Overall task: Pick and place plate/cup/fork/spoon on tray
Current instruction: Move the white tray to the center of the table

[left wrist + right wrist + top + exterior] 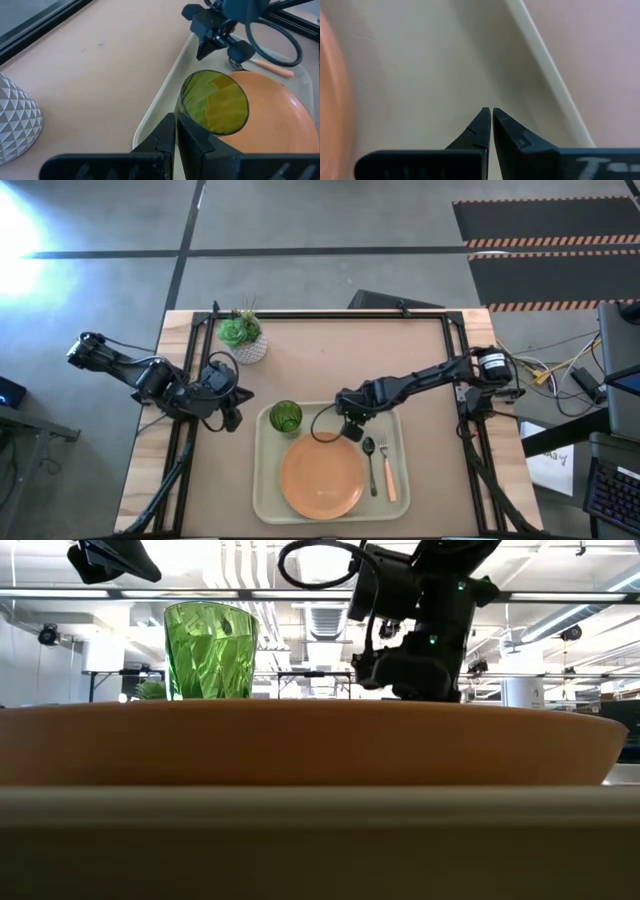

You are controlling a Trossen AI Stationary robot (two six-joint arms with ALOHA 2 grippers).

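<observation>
**On the tray, all four pieces sit; clear both arms cleanly**

Beside the tray's (262, 480) left edge, the left gripper (232, 415) waits, fingers pressed together, empty. Cup (285, 416), plate (322, 477), spoon (369, 452) and fork (387, 470) lie on the tray. Right gripper (352, 430), jaws together and empty, hangs over the tray's far edge: best lifted straight up, clear of the cutlery.

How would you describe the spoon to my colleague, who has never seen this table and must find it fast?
Find the big cream tray at the table's near edge, holding an orange plate. In the strip to the right of that plate lie two utensils side by side. The spoon is the dark metal one nearer the plate; its neighbour, the fork, has a pink handle.
</observation>
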